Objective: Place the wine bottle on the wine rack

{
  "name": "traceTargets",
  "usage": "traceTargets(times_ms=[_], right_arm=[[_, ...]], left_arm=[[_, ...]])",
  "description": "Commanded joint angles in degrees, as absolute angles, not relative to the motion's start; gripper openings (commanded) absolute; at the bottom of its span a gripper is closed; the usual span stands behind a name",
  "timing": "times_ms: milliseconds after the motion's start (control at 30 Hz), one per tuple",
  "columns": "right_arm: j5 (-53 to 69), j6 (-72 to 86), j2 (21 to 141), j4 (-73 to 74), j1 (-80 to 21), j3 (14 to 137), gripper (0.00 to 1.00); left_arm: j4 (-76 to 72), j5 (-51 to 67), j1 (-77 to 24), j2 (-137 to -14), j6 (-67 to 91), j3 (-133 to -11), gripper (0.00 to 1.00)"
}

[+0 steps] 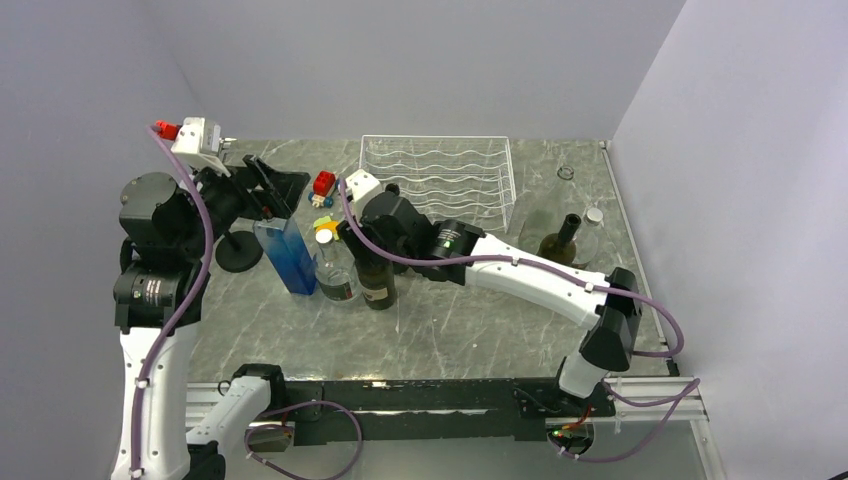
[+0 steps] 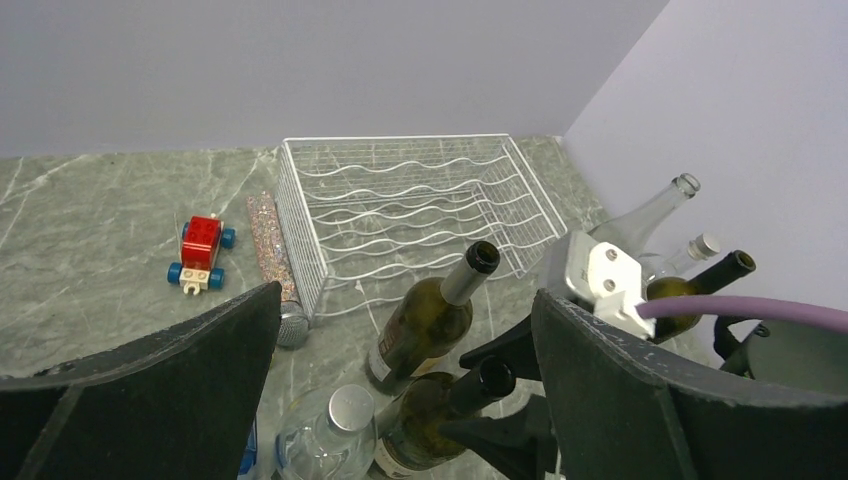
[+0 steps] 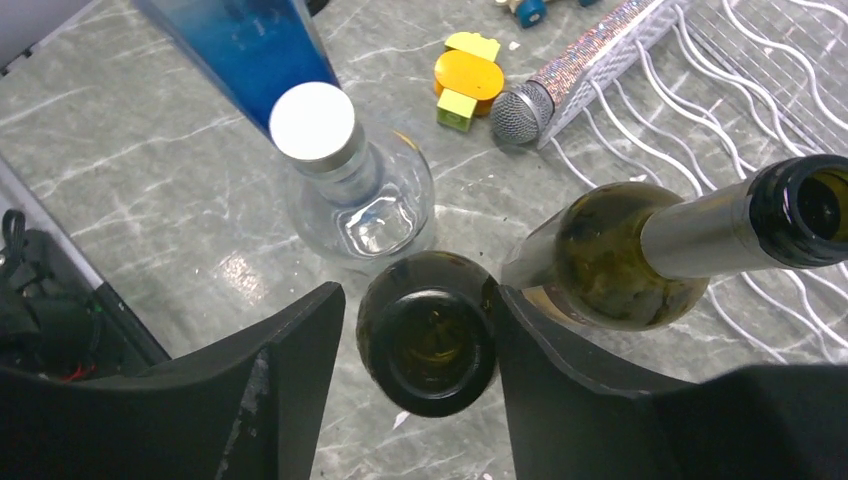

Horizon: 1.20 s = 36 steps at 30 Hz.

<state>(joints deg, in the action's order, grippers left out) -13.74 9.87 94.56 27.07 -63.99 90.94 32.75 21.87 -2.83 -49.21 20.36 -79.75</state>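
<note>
Tabletop: R arm outstretched, claw straddling wine bottle.

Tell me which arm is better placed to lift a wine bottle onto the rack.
Right. The right gripper straddles the mouth of a dark wine bottle, one finger on each side, close to the wine rack. The left gripper is open, high and back from the bottles.

The top view looks down from above and behind the arm bases over the whole bench. The left wrist view faces forward and down across the wine rack from farther off. The right wrist view sits close above the mouth of the wine bottle, facing almost straight down. All three share part of the rack.
</note>
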Motion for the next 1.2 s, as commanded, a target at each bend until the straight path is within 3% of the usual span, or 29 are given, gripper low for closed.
traceTargets(times_ms=[0, 200, 400, 500, 933, 1167], right_arm=[[-18.9, 11.25, 95.28, 26.36, -64.16, 94.08, 0.58], [-18.08, 11.64, 95.85, 27.16, -64.15, 94.13, 0.52], [-17.88, 12.2, 95.88, 28.34, -64.07, 94.43, 0.21], [-18.5, 11.88, 94.94, 29.23, -64.07, 95.19, 0.0], [-10.98, 14.07, 83.03, 43.14, -61.77, 101.04, 0.0], [-10.37, 16.16, 72.96, 46.63, -59.81, 97.81, 0.0]], left_arm=[[32.86, 23.65, -2.72, -48.34, 19.48, -81.63, 0.99], [32.81, 24.79, -2.72, -47.59, 18.73, -81.41, 0.99], [33.0, 26.28, -2.73, -47.22, 17.95, -81.77, 0.99], [33.07, 28.9, -2.72, -47.44, 17.57, -81.95, 0.99], [25.66, 56.05, -2.81, -49.05, 17.11, -76.16, 0.99], [12.15, 59.13, -7.83, -49.48, 24.13, -68.45, 0.99]])
